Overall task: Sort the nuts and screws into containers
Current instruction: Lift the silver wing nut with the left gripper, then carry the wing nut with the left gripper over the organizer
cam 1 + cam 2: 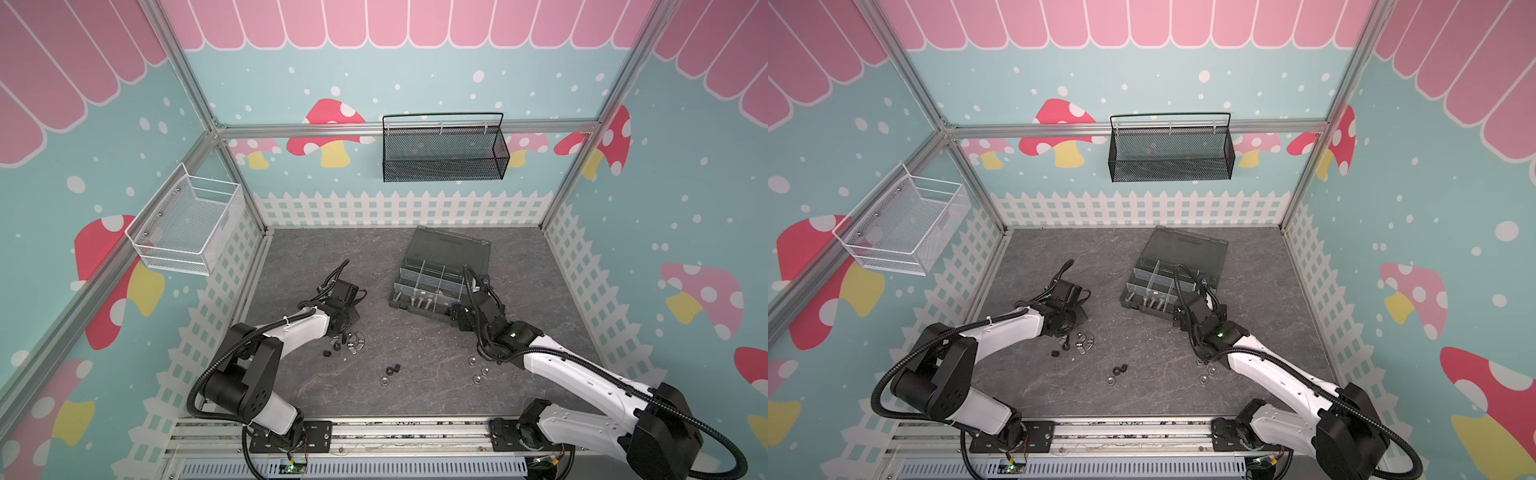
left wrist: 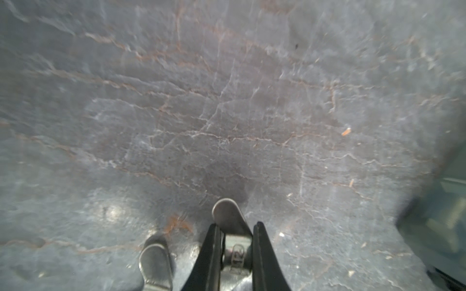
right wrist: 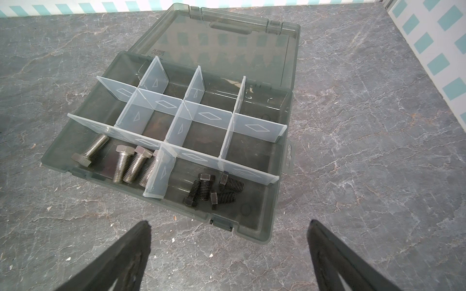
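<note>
A silver wing nut point(image 2: 228, 216) is clamped between the fingers of the left tool point(image 2: 237, 226), over the bench point(image 2: 227, 100). A second wing nut point(image 2: 155, 262) lies just beside that tool. The right tool point(image 3: 229, 225) is spread wide and holds nothing. The organiser box point(image 3: 282, 201) sits just ahead of its tips, with silver hex bolts point(image 3: 126, 163) in one front compartment and black bolts point(image 3: 214, 189) in the next. Loose black nuts point(image 1: 392, 370) lie on the bench between both tools.
</note>
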`<control>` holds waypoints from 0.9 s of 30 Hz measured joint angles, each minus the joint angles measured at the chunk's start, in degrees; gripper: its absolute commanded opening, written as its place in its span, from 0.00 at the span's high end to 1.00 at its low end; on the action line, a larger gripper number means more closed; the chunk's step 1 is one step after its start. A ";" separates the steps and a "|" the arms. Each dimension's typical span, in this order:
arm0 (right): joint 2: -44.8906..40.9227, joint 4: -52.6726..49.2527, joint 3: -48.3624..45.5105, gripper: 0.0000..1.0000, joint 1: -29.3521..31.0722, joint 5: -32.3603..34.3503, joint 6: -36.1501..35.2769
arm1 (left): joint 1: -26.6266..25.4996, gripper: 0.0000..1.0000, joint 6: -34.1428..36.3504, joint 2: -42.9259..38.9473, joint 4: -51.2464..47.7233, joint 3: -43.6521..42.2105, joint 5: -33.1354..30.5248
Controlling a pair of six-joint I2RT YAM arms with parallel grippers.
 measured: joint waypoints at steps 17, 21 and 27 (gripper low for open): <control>-0.26 -0.04 0.02 0.02 0.00 0.15 0.00 | -5.38 1.00 2.67 3.50 1.07 18.16 1.14; -0.39 -0.11 0.02 0.02 0.00 0.35 0.20 | -7.52 1.00 3.37 8.98 2.29 24.87 2.67; -1.29 -0.44 0.02 0.02 0.00 0.61 0.81 | -10.01 1.00 3.48 18.38 3.91 33.77 6.14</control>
